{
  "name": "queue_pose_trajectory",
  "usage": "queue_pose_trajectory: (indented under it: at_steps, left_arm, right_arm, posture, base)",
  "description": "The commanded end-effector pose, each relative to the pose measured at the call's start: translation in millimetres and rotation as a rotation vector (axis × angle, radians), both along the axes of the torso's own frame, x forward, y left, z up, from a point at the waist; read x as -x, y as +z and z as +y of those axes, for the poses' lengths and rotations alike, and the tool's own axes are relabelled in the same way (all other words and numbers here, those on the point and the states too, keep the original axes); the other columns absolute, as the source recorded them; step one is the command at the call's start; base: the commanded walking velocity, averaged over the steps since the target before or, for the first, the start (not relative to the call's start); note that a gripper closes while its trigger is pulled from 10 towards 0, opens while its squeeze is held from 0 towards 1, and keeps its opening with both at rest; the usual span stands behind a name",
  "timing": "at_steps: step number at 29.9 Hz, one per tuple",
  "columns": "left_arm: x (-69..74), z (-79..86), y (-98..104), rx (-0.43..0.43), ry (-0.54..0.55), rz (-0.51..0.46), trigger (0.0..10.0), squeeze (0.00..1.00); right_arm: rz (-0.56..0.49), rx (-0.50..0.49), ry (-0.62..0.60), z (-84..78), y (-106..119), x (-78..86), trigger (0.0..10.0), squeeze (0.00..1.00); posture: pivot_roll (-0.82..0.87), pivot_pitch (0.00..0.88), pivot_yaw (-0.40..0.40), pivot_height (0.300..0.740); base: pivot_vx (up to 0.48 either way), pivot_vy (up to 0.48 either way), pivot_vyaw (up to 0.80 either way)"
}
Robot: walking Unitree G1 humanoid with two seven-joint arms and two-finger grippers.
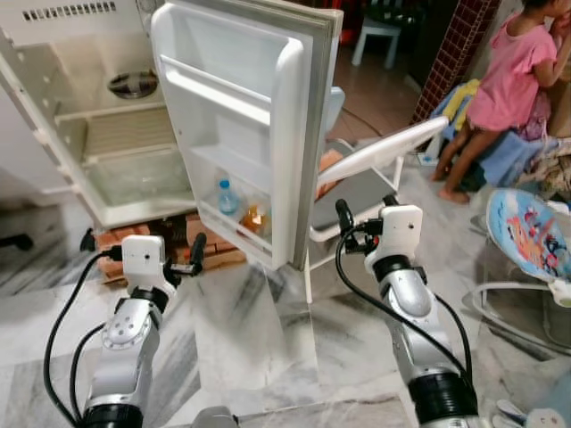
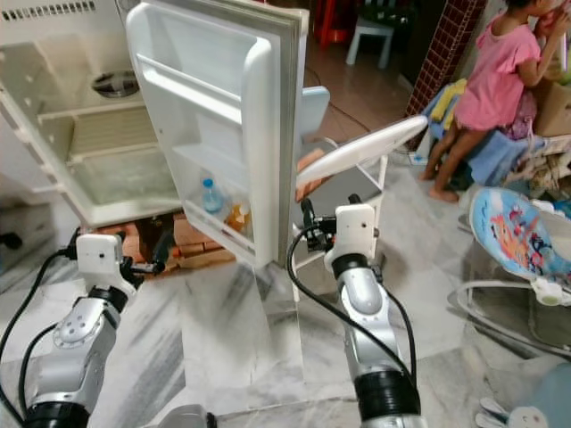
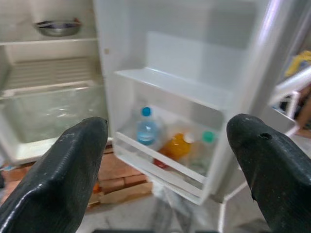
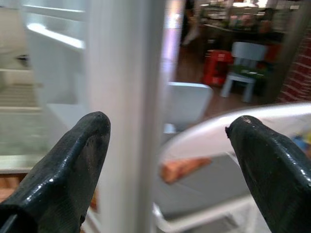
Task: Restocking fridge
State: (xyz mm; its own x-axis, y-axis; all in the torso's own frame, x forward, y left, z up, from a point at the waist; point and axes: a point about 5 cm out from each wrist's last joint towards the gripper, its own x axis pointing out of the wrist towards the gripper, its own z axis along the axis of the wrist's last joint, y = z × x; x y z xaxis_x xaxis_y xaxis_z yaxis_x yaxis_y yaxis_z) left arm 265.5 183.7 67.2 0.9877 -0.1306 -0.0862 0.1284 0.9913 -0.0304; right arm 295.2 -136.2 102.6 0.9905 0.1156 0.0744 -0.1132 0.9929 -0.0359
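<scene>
The white fridge (image 1: 107, 143) stands open, its door (image 1: 241, 116) swung out toward me. On the door's lowest shelf stand a blue-capped water bottle (image 3: 146, 128), an orange bottle (image 3: 177, 145) and a green-capped bottle (image 3: 204, 145). My left gripper (image 1: 143, 245) is held low before the door's inner side, open and empty, a short way from the bottles. My right gripper (image 1: 366, 209) hovers open and empty by the door's outer edge (image 4: 124, 97), which runs between its fingers in the right wrist view.
A metal bowl (image 1: 134, 84) sits on an upper fridge shelf. Bricks (image 1: 210, 245) prop up the fridge. A white chair with a tilted board (image 1: 375, 152) stands just right of the door. Further right are a person in pink (image 1: 513, 80) and a baby bouncer (image 1: 526, 236).
</scene>
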Motion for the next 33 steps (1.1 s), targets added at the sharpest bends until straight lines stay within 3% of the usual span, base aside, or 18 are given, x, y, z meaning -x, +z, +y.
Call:
queue_pose_trajectory:
  at_steps: [1,12,23,33]
  left_arm:
    - [1.4,3.7,-1.3,-0.017,0.006,0.009,10.0,0.00]
    - [1.6,3.7,-4.8,-0.035,0.014,0.031,10.0,0.00]
    - [1.7,2.3,-5.8,-0.044,0.011,0.039,10.0,0.00]
    - [2.1,2.7,-8.1,-0.031,0.029,0.058,10.0,0.00]
  right_arm:
    - [-0.005,-0.012,0.021,7.1,3.4,-3.3,10.0,0.00]
    - [0.000,-0.046,0.043,12.9,3.6,-2.5,10.0,0.00]
    - [-0.013,-0.057,0.043,12.6,6.5,-4.2,10.0,0.00]
    - [-0.009,-0.085,0.075,13.7,4.6,2.0,10.0,0.00]
  posture:
    - [0.11,0.020,-0.020,0.740]
    - [0.11,0.027,-0.020,0.740]
    - [0.11,0.026,-0.024,0.740]
    - [0.11,0.028,-0.026,0.740]
  base:
    - [0.431,0.000,0.77]
    - [0.412,-0.115,0.73]
    - [0.338,-0.333,0.00]
    - [0.000,-0.120,0.00]
